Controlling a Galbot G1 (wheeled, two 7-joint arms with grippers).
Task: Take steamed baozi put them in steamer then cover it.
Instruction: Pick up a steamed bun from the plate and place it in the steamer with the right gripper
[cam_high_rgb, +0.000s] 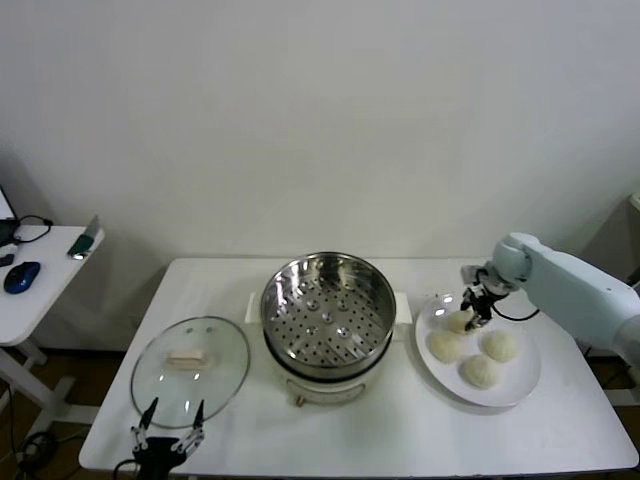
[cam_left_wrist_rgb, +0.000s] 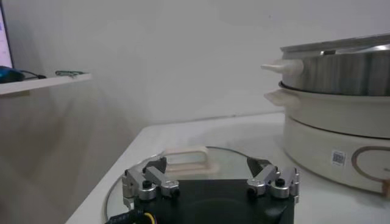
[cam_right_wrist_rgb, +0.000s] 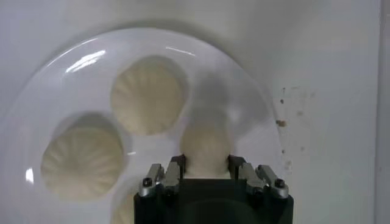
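The steamer (cam_high_rgb: 275, 300), a shiny perforated steel basket on a cream pot base (cam_left_wrist_rgb: 341, 140), stands mid-table with nothing in it. At the right, a white plate (cam_high_rgb: 525, 385) carries several baozi. My right gripper (cam_high_rgb: 470, 312) reaches down to the plate's far side and is shut on one baozi (cam_right_wrist_rgb: 206, 146), which sits pinched between both fingers. Three more baozi (cam_right_wrist_rgb: 148, 95) (cam_right_wrist_rgb: 82, 163) lie beside it. The cover (cam_high_rgb: 190, 370), a glass lid with a cream handle (cam_left_wrist_rgb: 186, 159), lies flat at the front left. My left gripper (cam_high_rgb: 170, 412) hovers open at the cover's near edge.
A side table (cam_high_rgb: 40, 280) with a blue mouse (cam_high_rgb: 22, 276) stands off to the left. The steamer's side handle (cam_left_wrist_rgb: 281, 66) juts toward the cover. The wall runs close behind the table.
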